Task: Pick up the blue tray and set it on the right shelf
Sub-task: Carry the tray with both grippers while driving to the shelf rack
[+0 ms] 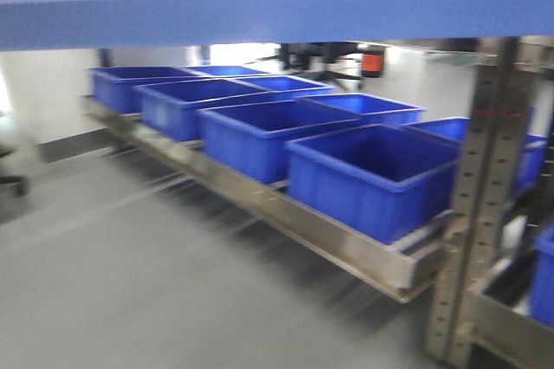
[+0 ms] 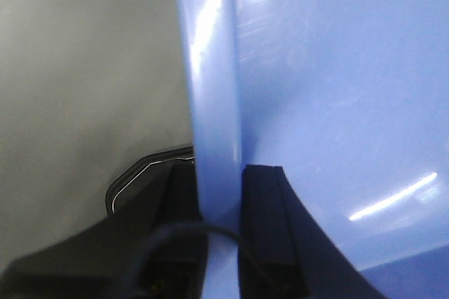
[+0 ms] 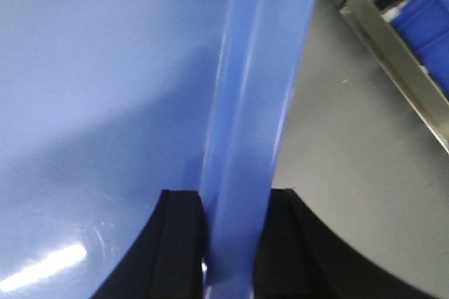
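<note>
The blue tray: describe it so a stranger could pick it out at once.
Find the metal rack of storage bins, then look up: the blue tray spans the front view's top edge, its rim pinched by the left hand and right hand. It is pale, glossy and shallow; the bins are deep and darker.

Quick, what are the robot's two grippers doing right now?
The left gripper is closed, clamping the rim of the blue tray.
The right gripper is closed too, clamping the blue tray's rim.
</note>
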